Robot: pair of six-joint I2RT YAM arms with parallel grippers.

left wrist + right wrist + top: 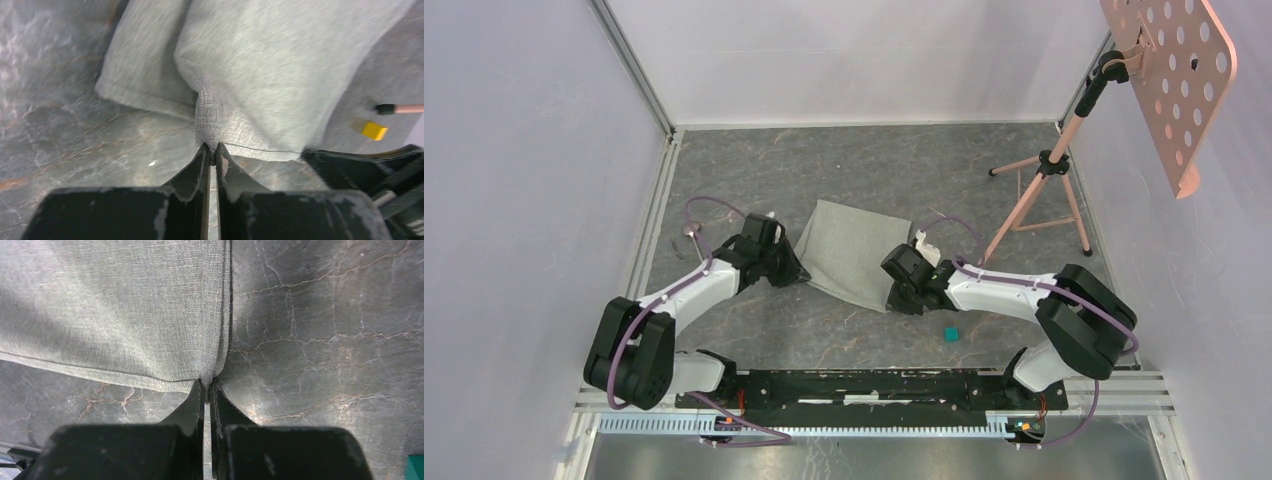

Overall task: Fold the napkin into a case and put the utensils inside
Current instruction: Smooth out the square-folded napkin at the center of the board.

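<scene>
Napkin (852, 248) lies mid-table, pinched at two near corners. The left gripper (212, 151) is clenched on a bunched corner at eight o'clock and the right gripper (207, 386) on the hemmed corner at five o'clock, apparently ready to lift and fold. A spoon shows left of the left gripper.

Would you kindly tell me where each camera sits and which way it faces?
Top external: above and behind the robot, looking down at the table; left arm and right arm show.
Left wrist: on the left arm, looking along the left tool, shut on the napkin.
Right wrist: on the right arm, looking along the right tool, shut on the napkin's corner.
Both wrist views share the napkin.
</scene>
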